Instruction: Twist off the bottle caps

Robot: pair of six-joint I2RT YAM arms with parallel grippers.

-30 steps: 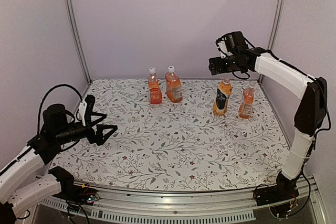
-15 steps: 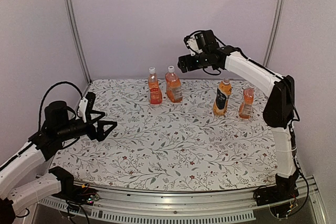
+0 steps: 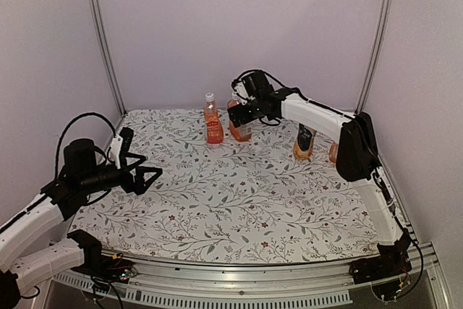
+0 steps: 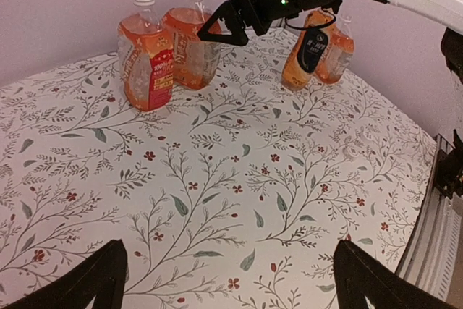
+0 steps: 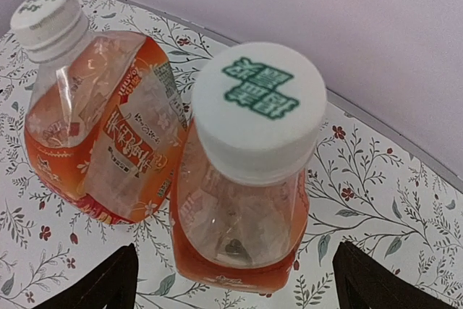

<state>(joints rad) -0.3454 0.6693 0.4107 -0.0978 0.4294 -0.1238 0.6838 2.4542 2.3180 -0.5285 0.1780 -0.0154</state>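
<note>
Four clear bottles of orange drink stand at the back of the table. The left pair (image 3: 212, 127) (image 3: 241, 129) carry white caps; the leftmost cap (image 3: 209, 96) shows plainly. My right gripper (image 3: 239, 111) is open just above the second bottle. In the right wrist view its cap (image 5: 257, 106), printed green, sits centred between my spread fingers, with the leftmost cap (image 5: 49, 11) beside it. The right pair of bottles (image 3: 304, 141) (image 3: 333, 151) stand behind my right arm, their tops hidden. My left gripper (image 3: 148, 177) is open and empty, raised over the table's left side.
The floral tablecloth (image 3: 246, 200) covers the table. Metal frame posts (image 3: 101, 34) (image 3: 376, 34) stand at the back corners against the wall. In the left wrist view the bottles (image 4: 145, 63) (image 4: 307, 52) stand far ahead, and the right gripper (image 4: 217, 30) reaches in.
My right arm has swung left from above the right pair of bottles and come down over the second bottle's cap. The left arm has hardly moved.
</note>
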